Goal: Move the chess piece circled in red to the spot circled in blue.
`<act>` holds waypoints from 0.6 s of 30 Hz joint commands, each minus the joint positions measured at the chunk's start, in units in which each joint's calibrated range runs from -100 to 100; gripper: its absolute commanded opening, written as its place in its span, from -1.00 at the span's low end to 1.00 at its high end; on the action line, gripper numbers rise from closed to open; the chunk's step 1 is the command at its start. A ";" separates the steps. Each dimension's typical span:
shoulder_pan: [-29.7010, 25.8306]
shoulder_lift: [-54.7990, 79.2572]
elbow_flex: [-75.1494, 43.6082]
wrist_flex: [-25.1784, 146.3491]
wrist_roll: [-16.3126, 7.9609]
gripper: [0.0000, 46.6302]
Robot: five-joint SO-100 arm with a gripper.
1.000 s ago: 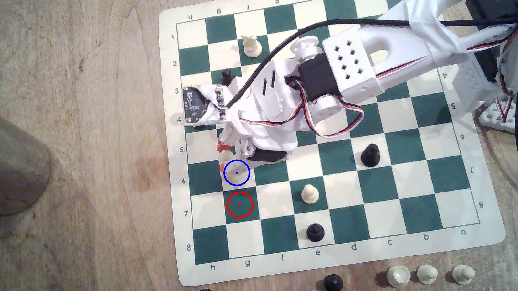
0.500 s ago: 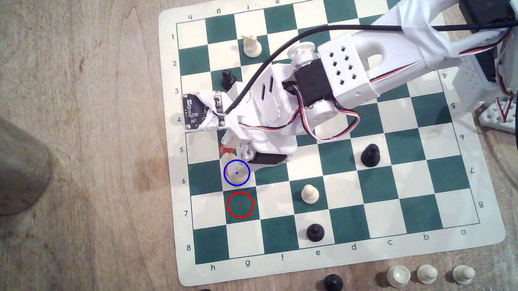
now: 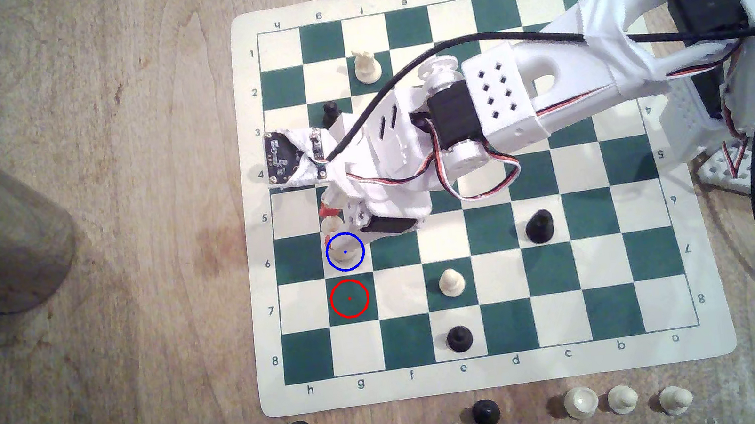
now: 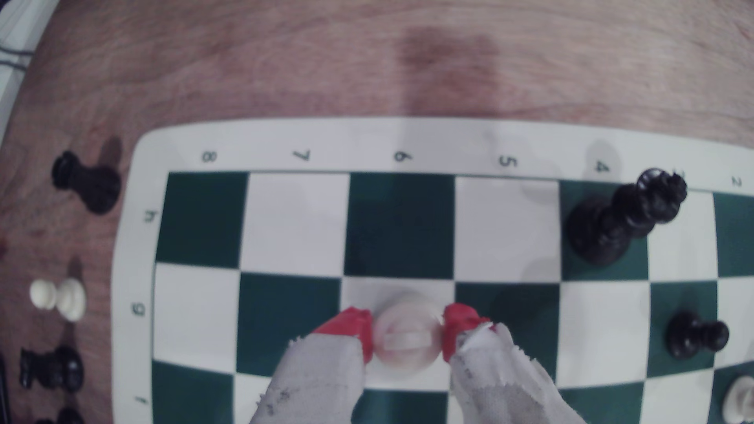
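We see the red-tipped gripper [image 4: 407, 332] clamped on the slim cream-white plastic chess piece [image 4: 408, 337], upright, directly above the blue-ringed cream square [image 3: 355, 259]; we reckon straight down finishes it.

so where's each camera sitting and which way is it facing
Exterior view: sits overhead, looking down on the chessboard; shows the white arm reaching in from the exterior view's right, the pincer at its tip.
Wrist view: rides on the wrist, looking down past the red fingertips toward the h-file edge.
Shared: the cream piece between the fingertips over g6, and the blue-ringed spot.
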 commanded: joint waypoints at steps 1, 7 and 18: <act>-0.04 -0.13 -1.09 0.29 0.24 -0.93; -0.28 0.38 -1.09 0.54 0.24 -0.90; -0.43 0.38 -2.08 5.04 -0.49 -0.08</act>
